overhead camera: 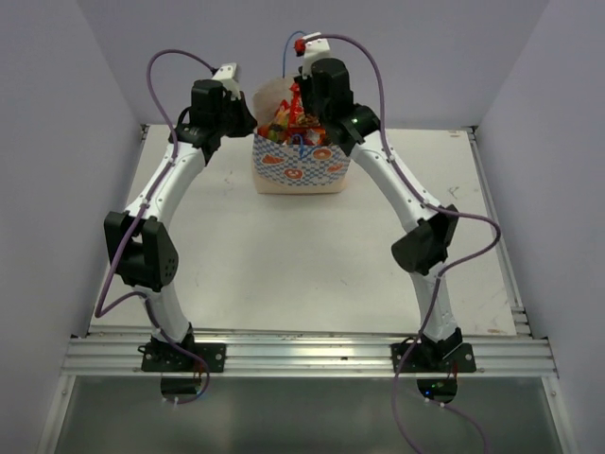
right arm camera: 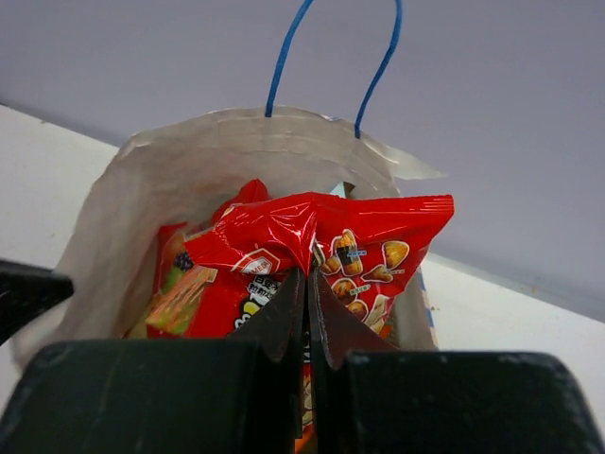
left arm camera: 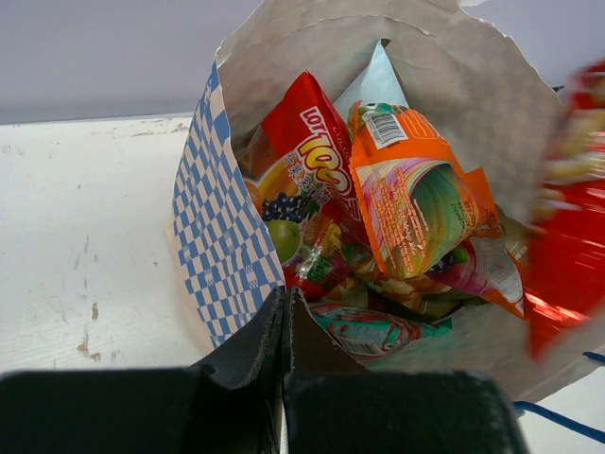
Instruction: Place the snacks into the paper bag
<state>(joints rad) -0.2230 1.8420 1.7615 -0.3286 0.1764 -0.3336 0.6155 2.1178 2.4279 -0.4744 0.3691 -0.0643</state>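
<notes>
Found the paper bag (left arm camera: pixel 227 236) pinched by its limp near wall in the closed left gripper (left arm camera: pixel 284 326) and crowded with snacks (left arm camera: pixel 416 208) just beyond those fingers — then, clamped by one edge in the right gripper (right arm camera: pixel 307 284) above the mouth, a red packet (right arm camera: pixel 378 246), light, crinkly, probably slippery.

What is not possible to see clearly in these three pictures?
Right wrist view: the lower half of the red foil packet, behind the right claw.
Left wrist view: the same packet, blurred and cut by the right edge.
Top view: the inside of the cream paper bag with blue checked band, partly covered by that claw.
</notes>
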